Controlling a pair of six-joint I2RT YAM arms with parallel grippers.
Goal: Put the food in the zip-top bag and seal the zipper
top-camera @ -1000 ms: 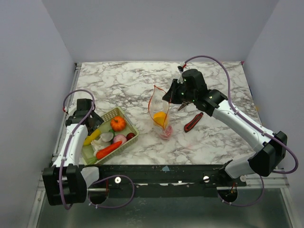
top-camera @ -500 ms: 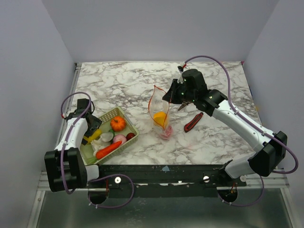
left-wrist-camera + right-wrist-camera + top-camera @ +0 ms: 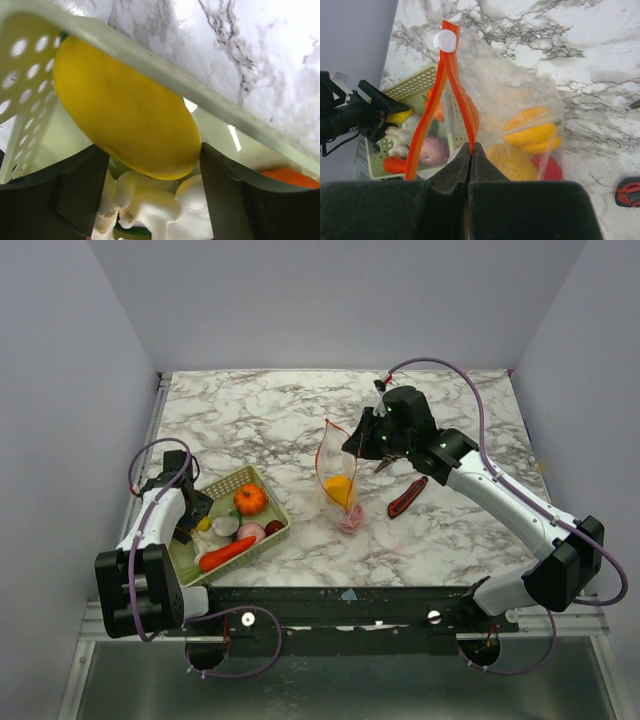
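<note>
Step in hand: picking the next piece of food for loading, bag not full and not sealed. Left tool (image 3: 152, 170) is down inside the mesh basket (image 3: 30, 65), fingers apart and straddling the yellow piece (image 3: 125, 110), which fills the gap between them. Both pads look at contact, but I cannot tell whether it's truly clamped. White pieces (image 3: 150, 210) sit just under the tool, and the basket wall crosses right above the yellow piece. Right tool (image 3: 471, 150) is pressed together on the zipper (image 3: 427, 120), pinching one side of it and holding the zip-top bag (image 3: 520, 110) upright with its mouth gaping ahead of the tool. Yellow, orange and red pieces are already in the bag below that pinch. Pumpkin (image 3: 250, 500) and carrot (image 3: 228, 554) are still in the basket, off to the left tool's right. Utility knife (image 3: 407, 497) lies on the worktop (image 3: 260, 410) just under the right forearm, not part of the job. Next, as I judge it: confirm the grip, lift straight up clear of the basket wall, carry across to the open mouth, drop from above. Risk: the glossy piece slipping out. Pose: left arm folded tight by its base, wrist pitched down into the basket; right arm stretched out across the worktop, wrist angled toward the bag.
</note>
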